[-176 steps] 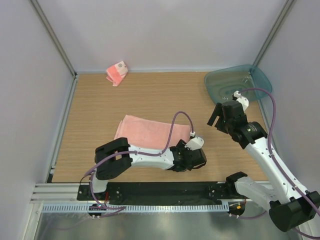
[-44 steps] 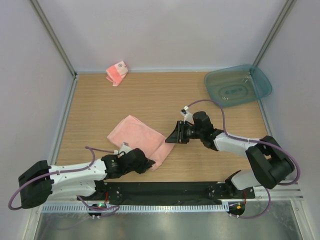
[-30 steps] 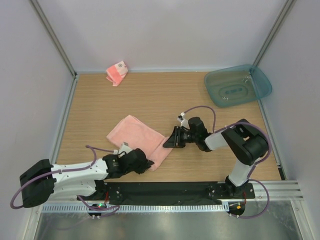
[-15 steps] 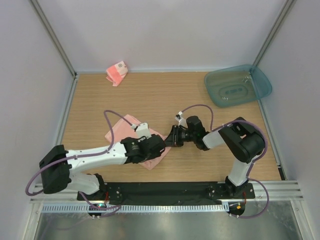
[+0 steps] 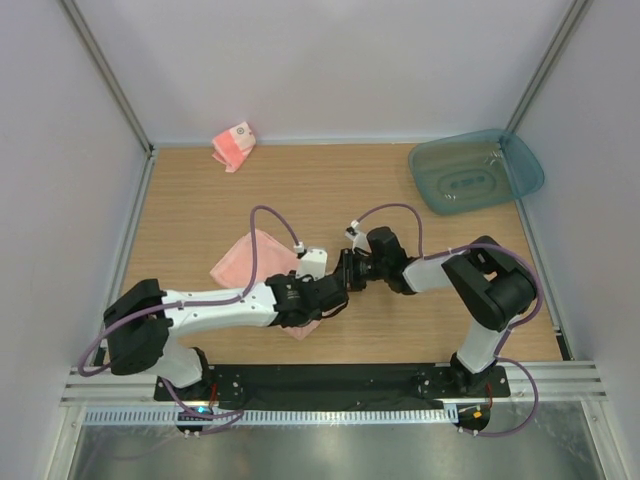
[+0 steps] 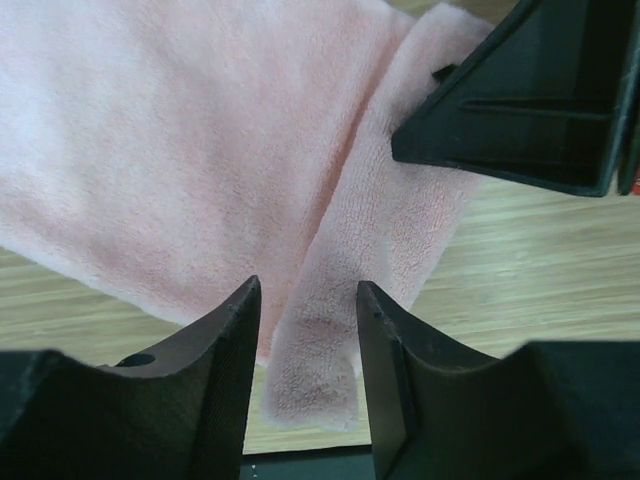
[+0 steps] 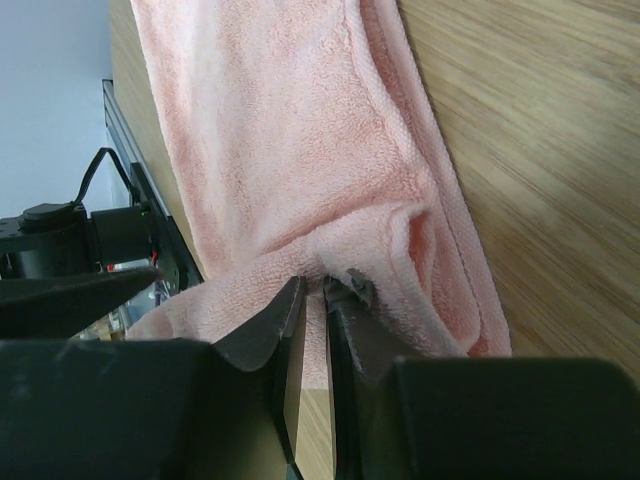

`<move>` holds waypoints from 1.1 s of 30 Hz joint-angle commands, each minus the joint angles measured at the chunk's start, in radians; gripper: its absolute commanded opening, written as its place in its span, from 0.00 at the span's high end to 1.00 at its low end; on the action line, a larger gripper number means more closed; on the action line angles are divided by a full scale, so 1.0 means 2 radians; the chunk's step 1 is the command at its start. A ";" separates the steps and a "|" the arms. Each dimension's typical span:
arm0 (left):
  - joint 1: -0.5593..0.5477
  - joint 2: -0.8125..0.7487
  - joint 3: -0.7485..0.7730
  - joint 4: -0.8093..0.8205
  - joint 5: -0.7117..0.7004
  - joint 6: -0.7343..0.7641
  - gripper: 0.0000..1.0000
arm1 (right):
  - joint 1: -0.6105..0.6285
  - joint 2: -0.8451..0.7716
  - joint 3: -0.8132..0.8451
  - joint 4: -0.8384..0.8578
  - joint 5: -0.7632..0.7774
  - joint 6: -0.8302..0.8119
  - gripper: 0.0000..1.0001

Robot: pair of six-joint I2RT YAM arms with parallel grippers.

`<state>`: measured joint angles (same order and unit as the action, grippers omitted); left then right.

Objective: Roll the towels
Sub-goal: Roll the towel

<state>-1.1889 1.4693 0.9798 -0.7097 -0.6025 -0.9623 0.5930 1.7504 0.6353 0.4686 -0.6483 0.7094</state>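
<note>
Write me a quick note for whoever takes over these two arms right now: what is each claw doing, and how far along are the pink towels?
Left gripper: open, astride a folded edge of the large plain salmon-pink towel, not clamped.
Right gripper: shut on a pinch of that towel's edge.
Small striped pink towel: bunched at the far-left corner of the wooden table, apart from both arms.
Done: no roll visible yet.
Left: roll both towels.
</note>
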 commanded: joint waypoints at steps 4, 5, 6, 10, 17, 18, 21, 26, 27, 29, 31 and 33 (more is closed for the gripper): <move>0.001 0.022 -0.051 0.081 0.063 -0.010 0.86 | 0.002 -0.013 0.025 -0.034 0.023 -0.027 0.80; 0.001 0.021 -0.063 0.085 0.066 -0.027 0.91 | 0.001 -0.014 0.027 -0.041 0.025 -0.029 0.79; 0.001 0.020 -0.069 0.086 0.068 -0.036 0.94 | 0.001 -0.015 0.030 -0.046 0.028 -0.033 0.79; 0.001 0.002 -0.108 0.102 0.086 -0.086 1.00 | 0.002 -0.016 0.050 -0.064 0.034 -0.042 0.79; 0.005 -0.024 -0.173 0.142 0.100 -0.134 1.00 | 0.001 -0.018 0.093 -0.118 0.050 -0.062 0.70; 0.005 -0.025 -0.178 0.148 0.102 -0.137 1.00 | 0.000 -0.024 0.099 -0.129 0.055 -0.066 0.65; 0.010 -0.024 -0.198 0.171 0.113 -0.143 1.00 | 0.000 -0.060 0.112 -0.174 0.090 -0.080 0.40; 0.022 -0.018 -0.216 0.205 0.129 -0.147 1.00 | -0.006 -0.144 0.064 -0.168 0.096 -0.047 0.19; 0.024 -0.014 -0.215 0.207 0.129 -0.147 1.00 | -0.005 -0.159 0.051 -0.164 0.097 -0.036 0.18; 0.027 -0.011 -0.215 0.213 0.131 -0.147 1.00 | -0.005 -0.208 0.012 -0.158 0.099 -0.027 0.15; 0.031 -0.008 -0.217 0.220 0.136 -0.146 1.00 | -0.005 -0.251 -0.032 -0.150 0.098 -0.011 0.13; 0.035 -0.006 -0.216 0.225 0.139 -0.145 1.00 | -0.005 -0.268 -0.057 -0.140 0.095 0.000 0.12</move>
<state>-1.1275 1.3930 0.6056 -0.1886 -0.4088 -1.2526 0.5823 1.2602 0.5983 0.1661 -0.4683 0.6552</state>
